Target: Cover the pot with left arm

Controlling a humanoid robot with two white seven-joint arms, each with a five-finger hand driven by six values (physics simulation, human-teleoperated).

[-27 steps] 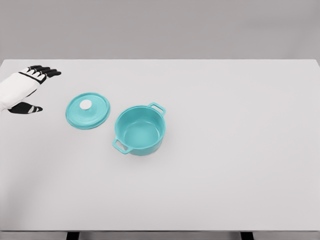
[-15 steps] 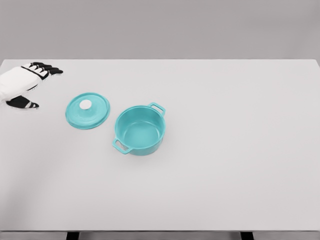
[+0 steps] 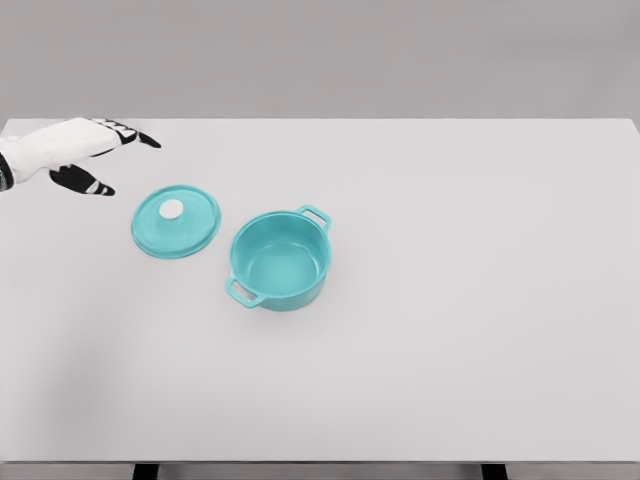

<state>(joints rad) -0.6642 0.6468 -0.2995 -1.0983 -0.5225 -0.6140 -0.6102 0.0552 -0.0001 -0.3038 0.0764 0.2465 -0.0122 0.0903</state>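
Head view shows the left hand [image 3: 75, 150] reaching in from the left edge, over the far left part of the table [image 3: 450, 340], its fingers [image 3: 135, 137] stretched out and apart from the thumb, holding nothing. It points roughly toward the right, and hangs up and to the left of the lid [image 3: 176, 221], near it but not touching. The lid lies flat on the table, turquoise, with a small white knob [image 3: 172, 209] at its middle, facing up. Just beside the lid, to its right and a little nearer the camera, stands the pot [image 3: 279, 259], upright and open, with nothing visible inside it; one handle points to the far right, the other to the near left. Lid and pot look very close, and whether their rims touch cannot be told from here. The right hand is not in view. By my reading, the step in hand is the approach to the lid: nothing is grasped, and the pot is uncovered. The next move calls for bringing the hand over the knob, lowering it, and closing fingers and thumb around that small knob. A grip set off-centre might tilt the lid or push it against the pot.
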